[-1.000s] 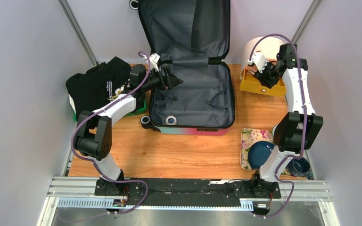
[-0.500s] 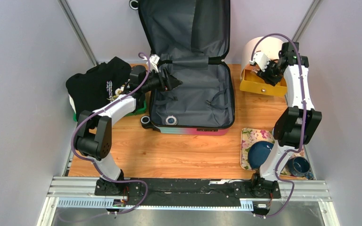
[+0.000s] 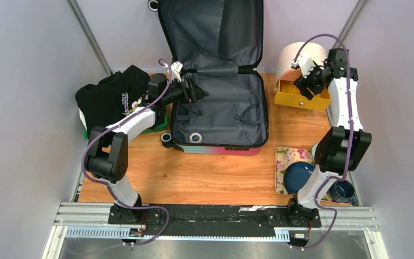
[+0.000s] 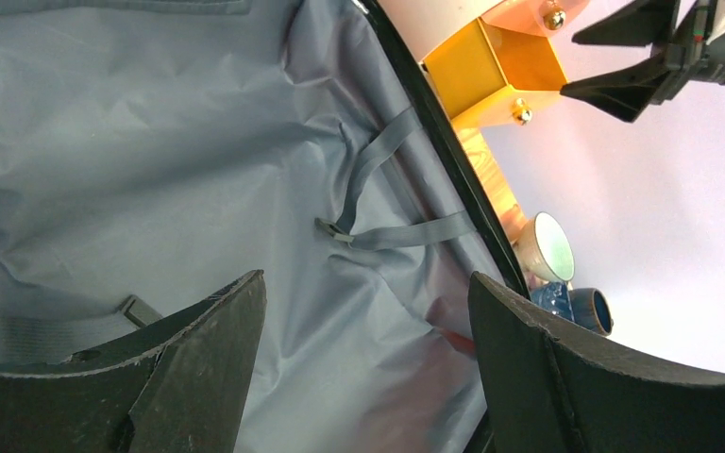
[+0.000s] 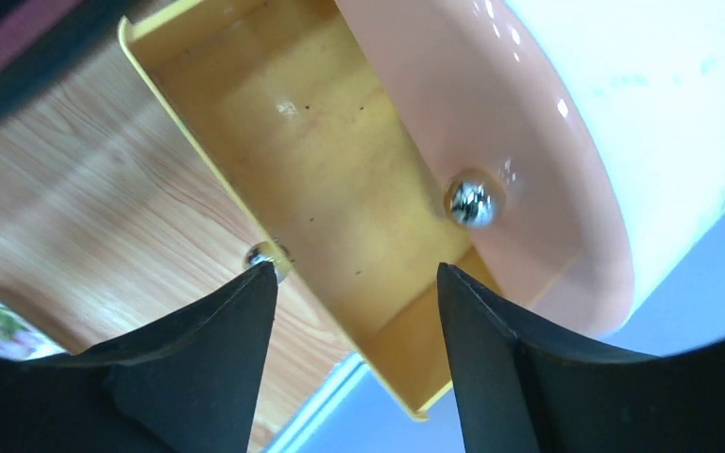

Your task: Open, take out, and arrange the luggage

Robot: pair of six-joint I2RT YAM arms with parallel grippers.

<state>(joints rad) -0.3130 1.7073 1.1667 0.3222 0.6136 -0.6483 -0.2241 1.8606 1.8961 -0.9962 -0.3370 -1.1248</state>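
Both released: left gripper (image 4: 366,278) over open luggage (image 4: 151,142), right gripper (image 5: 349,269) over drawer (image 5: 311,123), drawer knob also visible from above.

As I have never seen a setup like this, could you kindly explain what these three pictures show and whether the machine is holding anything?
These are two robot arms, left and right, bolted at the near edge of a table. One picture looks down from above; the other two come from a camera on each wrist, so the dark wedges there are that hand's own fingers. On the table: an open suitcase, black clothes on a green tray, a cream container with an open yellow drawer, a blue bowl on a floral tray, and a blue cup nearby. The left hand hangs open over the suitcase lining; the right hand is open above the drawer. Neither holds anything.
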